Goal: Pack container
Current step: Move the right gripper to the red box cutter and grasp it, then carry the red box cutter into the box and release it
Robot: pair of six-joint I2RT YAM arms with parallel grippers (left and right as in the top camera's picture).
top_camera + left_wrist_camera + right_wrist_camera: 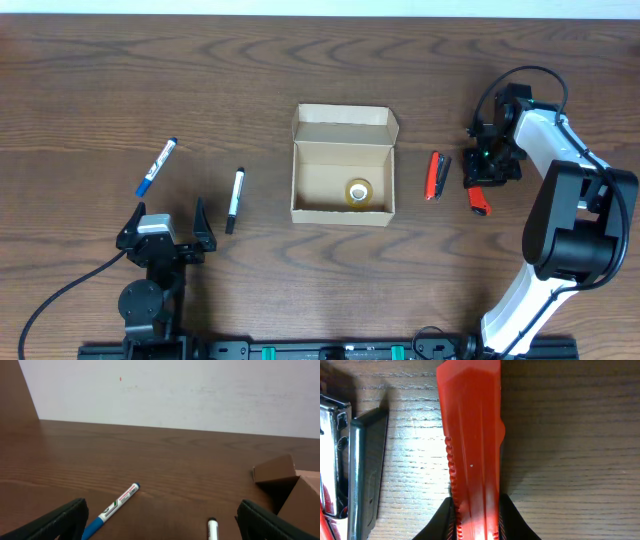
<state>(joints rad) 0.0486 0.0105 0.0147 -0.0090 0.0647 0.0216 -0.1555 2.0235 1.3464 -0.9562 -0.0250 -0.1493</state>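
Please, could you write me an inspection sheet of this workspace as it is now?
Surface: brown wood-grain table.
Job's things: open cardboard box at centre, tape roll inside; blue marker and black marker lying left of it; red stapler right of it, red cutter further right.
Clutter: nothing seen.
Grippers: left gripper open, holding nothing; right gripper with fingers pressed on both sides of the red cutter.
Cables: black cable at near-left corner; second cable looping above right gripper.
Surroundings: white wall behind table.
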